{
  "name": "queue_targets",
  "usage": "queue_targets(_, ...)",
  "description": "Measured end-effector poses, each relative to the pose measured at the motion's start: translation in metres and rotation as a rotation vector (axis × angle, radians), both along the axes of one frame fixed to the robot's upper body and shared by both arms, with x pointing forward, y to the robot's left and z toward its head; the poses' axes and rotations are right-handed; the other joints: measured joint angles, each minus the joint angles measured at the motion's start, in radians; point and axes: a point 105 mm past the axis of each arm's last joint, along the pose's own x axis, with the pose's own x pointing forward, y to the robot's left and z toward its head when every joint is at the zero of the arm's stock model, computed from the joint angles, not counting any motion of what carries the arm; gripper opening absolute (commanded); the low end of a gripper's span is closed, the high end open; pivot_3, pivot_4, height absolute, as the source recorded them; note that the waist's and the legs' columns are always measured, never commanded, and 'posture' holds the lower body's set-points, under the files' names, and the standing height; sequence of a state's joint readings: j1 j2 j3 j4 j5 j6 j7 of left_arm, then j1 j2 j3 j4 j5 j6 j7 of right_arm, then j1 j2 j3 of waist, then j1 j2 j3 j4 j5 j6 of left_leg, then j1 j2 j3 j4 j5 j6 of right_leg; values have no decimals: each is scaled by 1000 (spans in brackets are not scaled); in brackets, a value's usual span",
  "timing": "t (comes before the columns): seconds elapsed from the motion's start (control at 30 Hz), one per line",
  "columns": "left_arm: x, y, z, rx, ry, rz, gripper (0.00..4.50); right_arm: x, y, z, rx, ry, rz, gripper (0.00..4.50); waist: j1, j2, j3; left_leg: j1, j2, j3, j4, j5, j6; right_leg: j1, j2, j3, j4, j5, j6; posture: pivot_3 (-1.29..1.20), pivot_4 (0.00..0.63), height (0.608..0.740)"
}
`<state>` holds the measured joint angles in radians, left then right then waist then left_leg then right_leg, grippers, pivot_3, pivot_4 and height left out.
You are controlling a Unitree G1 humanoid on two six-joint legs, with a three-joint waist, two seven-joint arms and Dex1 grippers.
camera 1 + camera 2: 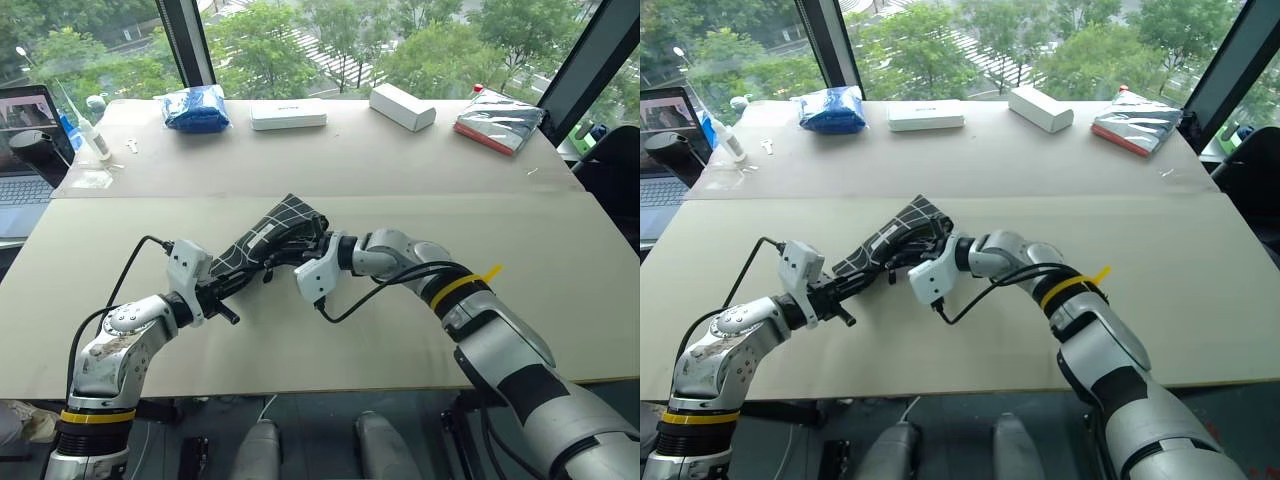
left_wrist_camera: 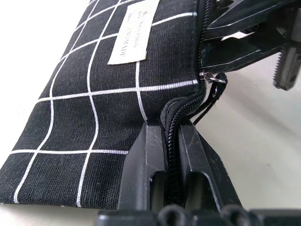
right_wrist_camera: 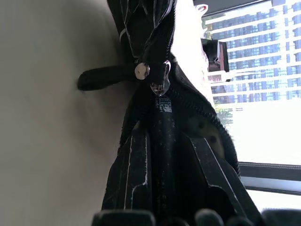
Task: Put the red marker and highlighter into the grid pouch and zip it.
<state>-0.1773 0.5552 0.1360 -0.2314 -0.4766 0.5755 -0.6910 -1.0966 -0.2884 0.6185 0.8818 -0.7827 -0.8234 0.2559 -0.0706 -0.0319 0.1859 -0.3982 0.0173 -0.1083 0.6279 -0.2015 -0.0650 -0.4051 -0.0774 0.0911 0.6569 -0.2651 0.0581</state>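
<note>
L hand (image 2: 171, 155) & R hand (image 1: 300, 245) both pinch grid pouch (image 2: 94, 103).

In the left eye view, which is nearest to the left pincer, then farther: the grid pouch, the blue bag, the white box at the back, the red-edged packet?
1. grid pouch: in the left pincer.
2. blue bag: back left.
3. white box: back centre.
4. red-edged packet: back right.

Black grid pouch (image 1: 268, 238) with white lines, white label (image 2: 131, 33)
</note>
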Motion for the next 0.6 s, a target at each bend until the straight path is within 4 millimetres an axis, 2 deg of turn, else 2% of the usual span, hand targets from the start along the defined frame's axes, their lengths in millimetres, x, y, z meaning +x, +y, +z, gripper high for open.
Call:
queue_targets(0.2,-3,-7,1,-17,13,-42,0,2,-3,-10,-33,-33,-2,512,-1,0,0,0,0,0,0,0,0,0,0,0,0,0,0,0,150,740)
queue_targets(0.37,-4,-11,1,-24,26,-67,0,-6,-1,-14,-46,-29,53,512,-1,0,0,0,0,0,0,0,0,0,0,0,0,0,0,0,150,740)
queue_targets(0.43,-4,-12,2,-27,25,-73,0,-8,0,-13,-38,-11,61,1516,-1,0,0,0,0,0,0,0,0,0,0,0,0,0,0,0,150,740)
queue_targets(0.47,-4,-12,3,-28,24,-75,0,-8,0,-13,-33,8,57,1704,-1,0,0,0,0,0,0,0,0,0,0,0,0,0,0,0,150,740)
queue_targets(0.6,-4,-13,6,-27,13,-79,0,-8,-1,-5,23,61,41,3016,-1,0,0,0,0,0,0,0,0,0,0,0,0,0,0,0,150,740)
